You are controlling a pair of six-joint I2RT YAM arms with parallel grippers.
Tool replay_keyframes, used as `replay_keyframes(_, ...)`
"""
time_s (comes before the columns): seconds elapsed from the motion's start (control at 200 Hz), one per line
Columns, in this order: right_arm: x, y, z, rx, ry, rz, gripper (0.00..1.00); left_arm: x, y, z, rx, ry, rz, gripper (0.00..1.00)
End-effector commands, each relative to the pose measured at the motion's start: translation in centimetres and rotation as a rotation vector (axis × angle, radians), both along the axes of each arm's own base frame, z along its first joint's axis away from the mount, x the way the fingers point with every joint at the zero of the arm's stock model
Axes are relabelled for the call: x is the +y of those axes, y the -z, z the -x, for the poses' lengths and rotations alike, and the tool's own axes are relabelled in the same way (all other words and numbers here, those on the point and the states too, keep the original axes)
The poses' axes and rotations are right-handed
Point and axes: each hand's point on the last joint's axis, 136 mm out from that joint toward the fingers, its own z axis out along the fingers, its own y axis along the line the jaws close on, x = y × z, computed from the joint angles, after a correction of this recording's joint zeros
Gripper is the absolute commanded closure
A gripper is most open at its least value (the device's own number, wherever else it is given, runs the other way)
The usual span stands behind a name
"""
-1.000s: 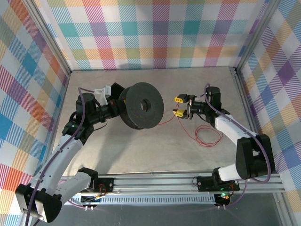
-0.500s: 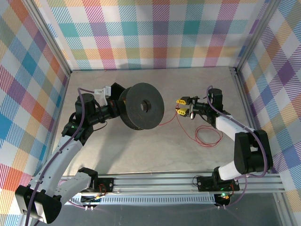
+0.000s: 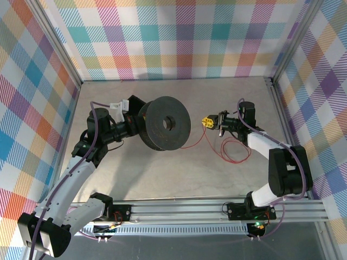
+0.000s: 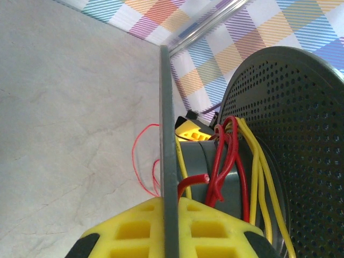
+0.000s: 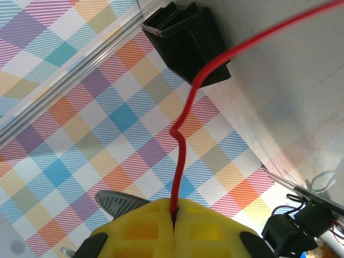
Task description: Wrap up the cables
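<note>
A black spool (image 3: 162,129) stands on edge, held off the table at centre left. My left gripper (image 4: 171,217) is shut on the spool's grey flange (image 4: 167,134), one yellow pad on each side. Red and yellow cables (image 4: 228,156) are wound on the hub. A thin red cable (image 3: 195,142) runs from the spool's lower right up to my right gripper (image 3: 208,122), then falls into loose loops (image 3: 234,150) on the table. The right gripper (image 5: 173,223) is shut on that red cable (image 5: 181,156), which rises from between its yellow pads.
A black box (image 5: 188,37) sits on the table behind the left gripper and spool. The right arm (image 3: 271,157) curves along the right side. An aluminium rail (image 3: 217,208) carrying both arm bases runs along the near edge. Plaid walls enclose the table on three sides.
The right gripper has closed from open onto the red cable. The loose red loops have shifted left and up, toward the gripper. The spool and left arm have barely moved.
</note>
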Motion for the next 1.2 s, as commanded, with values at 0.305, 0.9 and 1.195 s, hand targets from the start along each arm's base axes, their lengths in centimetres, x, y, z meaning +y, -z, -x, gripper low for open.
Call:
replay_keyframes(0.305, -4.3, 2.3, -3.9, -0.097, 0.032, 0.316, 1.0, -1.6, -4.8, 2.4, -0.106, 0.101, 0.087, 1.0)
replay_keyframes(0.9, -4.2, -3.0, -3.8, -0.267, -0.019, 0.388, 1.0, -4.2, 1.1, 2.1, -0.006, 0.07, -0.181, 1.0)
replay_keyframes(1.195, -3.6, -4.8, -6.9, -0.336, -0.072, 0.408, 1.0, -7.1, 2.3, 4.1, -0.024, 0.185, -0.27, 1.0)
